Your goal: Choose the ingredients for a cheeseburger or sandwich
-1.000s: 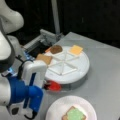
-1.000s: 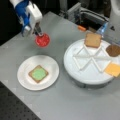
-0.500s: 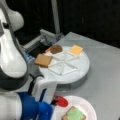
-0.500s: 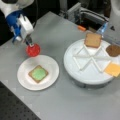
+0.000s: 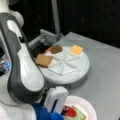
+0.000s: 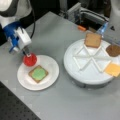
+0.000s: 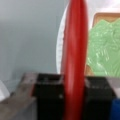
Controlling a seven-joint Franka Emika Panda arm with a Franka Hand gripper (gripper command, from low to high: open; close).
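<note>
Since about three seconds ago our blue-and-white gripper (image 6: 27, 53) has carried the flat red tomato disc (image 6: 30, 60) from the grey table to the round white plate (image 6: 51, 75), and we clamp it on edge at the plate's rim, beside the green lettuce (image 6: 39, 73) on a tan toast square (image 6: 32, 74). The white divided tray (image 6: 82, 75) keeps toast, patty and cheese. Held edgewise, the disc could, we judge, roll off the rim.

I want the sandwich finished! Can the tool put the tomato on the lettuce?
Probably yes. The tool grips the tomato at the plate's edge, beside the lettuce; nothing lies between.
</note>
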